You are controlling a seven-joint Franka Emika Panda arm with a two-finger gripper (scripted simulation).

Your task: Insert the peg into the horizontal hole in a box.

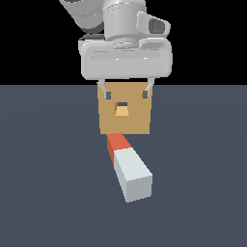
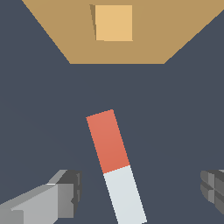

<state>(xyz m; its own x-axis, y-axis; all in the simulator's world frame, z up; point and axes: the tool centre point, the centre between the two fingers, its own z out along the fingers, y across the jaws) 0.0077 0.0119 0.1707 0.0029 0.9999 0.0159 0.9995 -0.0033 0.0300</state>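
Note:
The peg (image 1: 126, 164) lies flat on the dark floor in front of the tan box (image 1: 137, 123), its red-orange half toward the box and its white-grey half toward the camera, slightly askew. A small square hole (image 1: 122, 110) opens in the middle of the box's face. My gripper (image 1: 125, 93) hangs open above, with its fingertips in front of the box's upper face and nothing held. In the wrist view the peg (image 2: 114, 164) runs between the two spread fingers (image 2: 65, 194), pointing roughly at the hole (image 2: 113, 22) in the box (image 2: 175, 30).
The dark grey floor (image 1: 48, 169) spreads all around the box and the peg. No other objects are in view.

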